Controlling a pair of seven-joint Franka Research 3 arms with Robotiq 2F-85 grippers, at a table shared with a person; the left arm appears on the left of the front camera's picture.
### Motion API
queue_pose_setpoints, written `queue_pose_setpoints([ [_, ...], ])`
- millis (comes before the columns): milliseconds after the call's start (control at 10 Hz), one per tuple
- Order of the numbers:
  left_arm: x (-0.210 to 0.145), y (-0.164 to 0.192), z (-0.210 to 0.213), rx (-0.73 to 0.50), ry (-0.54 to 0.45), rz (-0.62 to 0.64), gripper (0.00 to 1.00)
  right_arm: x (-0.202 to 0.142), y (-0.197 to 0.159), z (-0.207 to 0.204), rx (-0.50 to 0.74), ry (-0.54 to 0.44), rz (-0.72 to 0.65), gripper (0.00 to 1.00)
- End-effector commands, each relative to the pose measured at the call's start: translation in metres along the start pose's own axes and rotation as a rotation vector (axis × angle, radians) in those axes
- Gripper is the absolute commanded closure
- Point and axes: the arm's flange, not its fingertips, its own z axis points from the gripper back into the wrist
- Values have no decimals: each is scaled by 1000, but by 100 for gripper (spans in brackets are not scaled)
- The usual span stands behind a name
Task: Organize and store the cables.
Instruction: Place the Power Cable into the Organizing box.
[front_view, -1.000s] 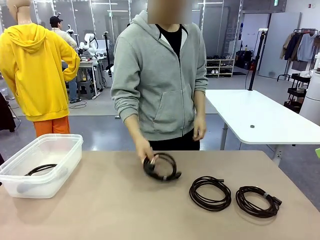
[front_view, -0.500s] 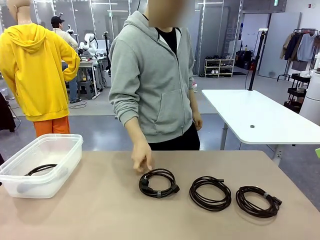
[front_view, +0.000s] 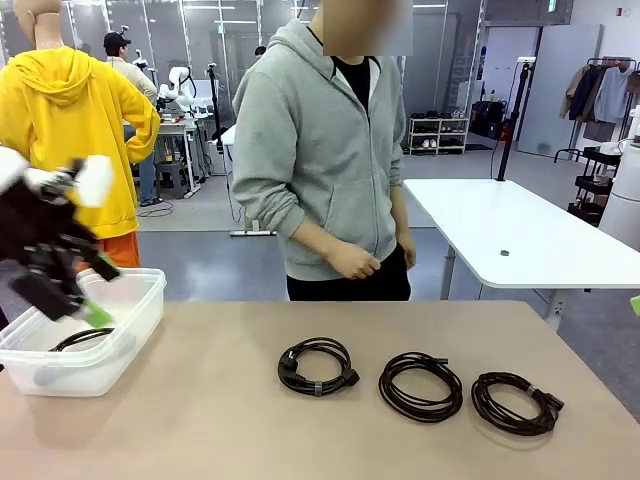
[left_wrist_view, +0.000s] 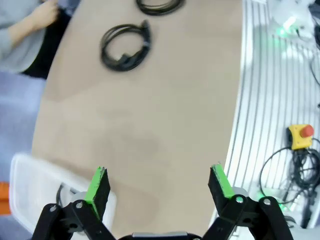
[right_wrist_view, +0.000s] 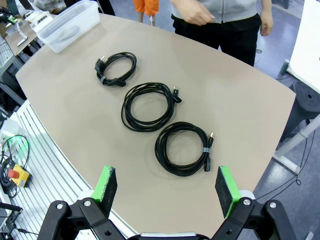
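Three coiled cables (front_view: 421, 413) lie in a row on the bench (front_view: 200, 420) before a person (front_view: 320, 150), apparently laid out for pickup, while a fourth cable (front_view: 82, 337) sits in the clear tub (front_view: 140, 285), and both the left tool (front_view: 100, 292) above it and the right tool (right_wrist_view: 167, 187) are spread wide, holding nothing.

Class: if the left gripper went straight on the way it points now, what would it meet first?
Probably the bare table, between the plastic box and the nearest cable; depth is unclear.
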Motion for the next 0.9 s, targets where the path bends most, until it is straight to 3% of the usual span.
queue_pose_setpoints([
  [0,39,10,-38,19,105,-116,0,-1,-1,2,9,-6,14,0],
  [200,80,1,-73,39,126,-197,0,-1,-1,2,9,-6,14,0],
  [400,84,2,-68,68,132,-142,0,-1,-1,2,9,-6,14,0],
  [500,84,-10,-80,-5,118,-221,0,-1,-1,2,9,-6,14,0],
  [800,84,-10,-80,-5,118,-221,0,-1,-1,2,9,-6,14,0],
])
